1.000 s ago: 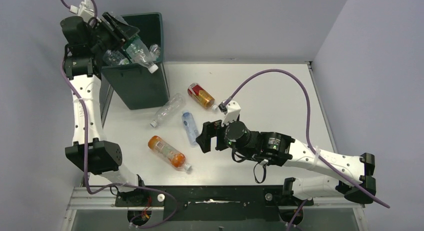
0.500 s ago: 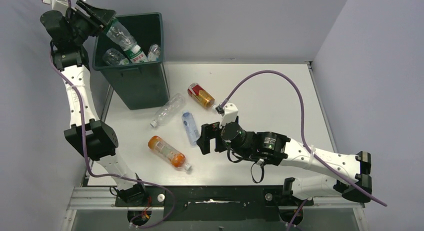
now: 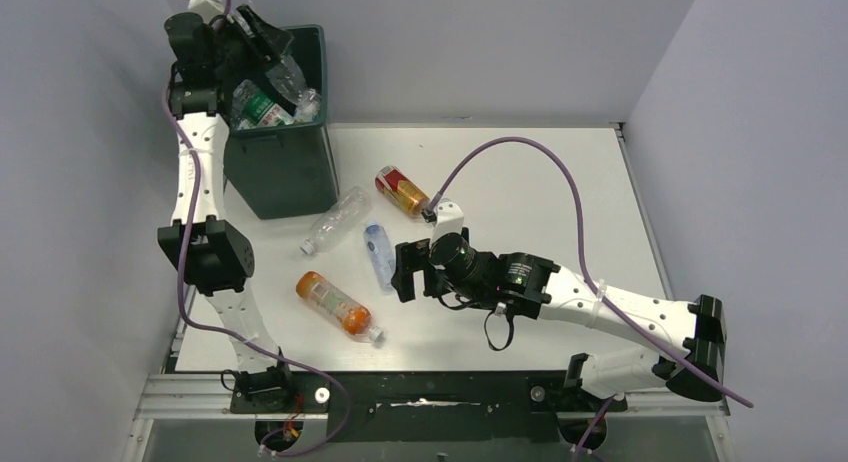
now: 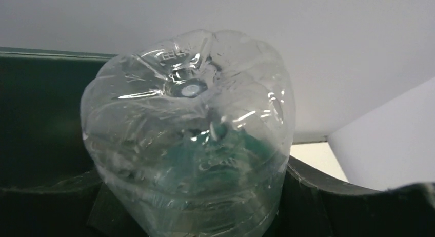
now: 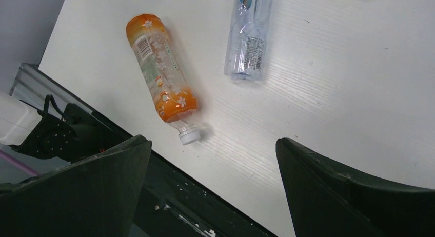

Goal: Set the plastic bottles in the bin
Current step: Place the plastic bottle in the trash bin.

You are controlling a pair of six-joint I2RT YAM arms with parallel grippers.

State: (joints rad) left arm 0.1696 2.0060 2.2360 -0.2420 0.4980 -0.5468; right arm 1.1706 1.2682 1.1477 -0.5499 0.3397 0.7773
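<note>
The left fingers [image 4: 367, 209] are raised over the open top of the bin [image 3: 290, 172]; a clear bottle [image 4: 190, 144] sits between them, its moulded base toward the wrist camera and its neck pointing away from the fingers, down into the bin; the bottle meets both fingers, but whether they press it or merely flank it cannot be told. Beyond the fingertips, inside the bin, a green-labelled bottle [image 3: 256, 107] lies among other clear ones.

The right fingers [image 5: 92, 196] are spread wide with nothing between them, hanging above the tabletop [image 3: 540, 182]. Ahead of them, nearer the finger at the left of the wrist view, the orange bottle [image 5: 161, 78] lies on its side with its white cap pointing back toward the fingers; farther ahead, roughly in line with the gap, lies the blue-capped bottle [image 5: 250, 37], apart from the orange one; seen from above it is just beside the right fingertips. Beyond that bottle, farther from the fingers, a long clear bottle [image 3: 336, 219] lies with one end near the foot of the bin; an amber bottle [image 3: 402, 191] with a red label rests to the far side of the right fingers, near them but not touching, and well apart from the left fingers.
</note>
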